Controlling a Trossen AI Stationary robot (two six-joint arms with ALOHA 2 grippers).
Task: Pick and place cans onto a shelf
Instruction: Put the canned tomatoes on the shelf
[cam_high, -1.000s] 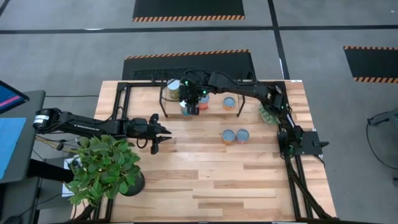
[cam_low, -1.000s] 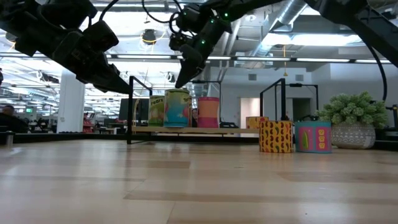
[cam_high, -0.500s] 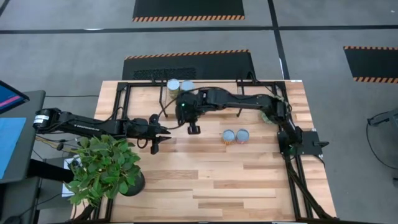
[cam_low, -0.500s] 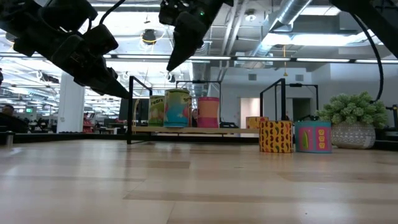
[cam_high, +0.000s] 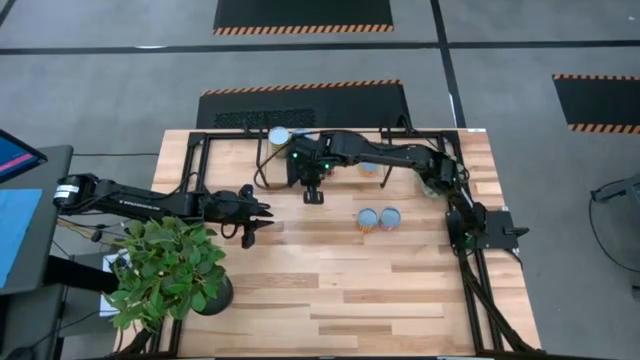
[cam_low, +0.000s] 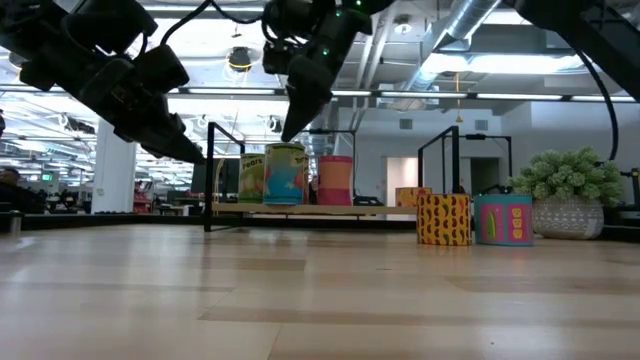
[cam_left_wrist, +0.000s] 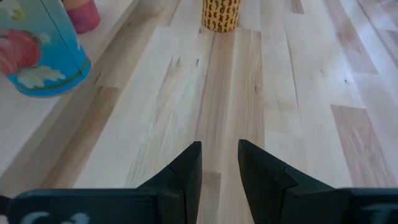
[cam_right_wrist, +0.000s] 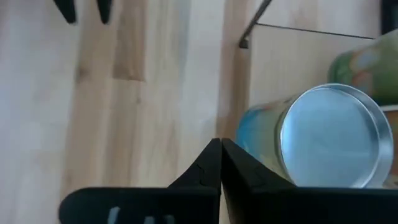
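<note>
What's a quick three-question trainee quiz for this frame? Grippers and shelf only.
1. True or false: the right gripper is carrying a can.
2. In the low view, the can farthest right on the shelf has a label that is: A orange, B black, C white.
3. Fill in: the left gripper, waiting over the bare tabletop, has its fingers ____.

Key:
1. False. Its fingers meet on nothing, in front of the shelf.
2. A, the orange can.
3. Open, with nothing between them.
</note>
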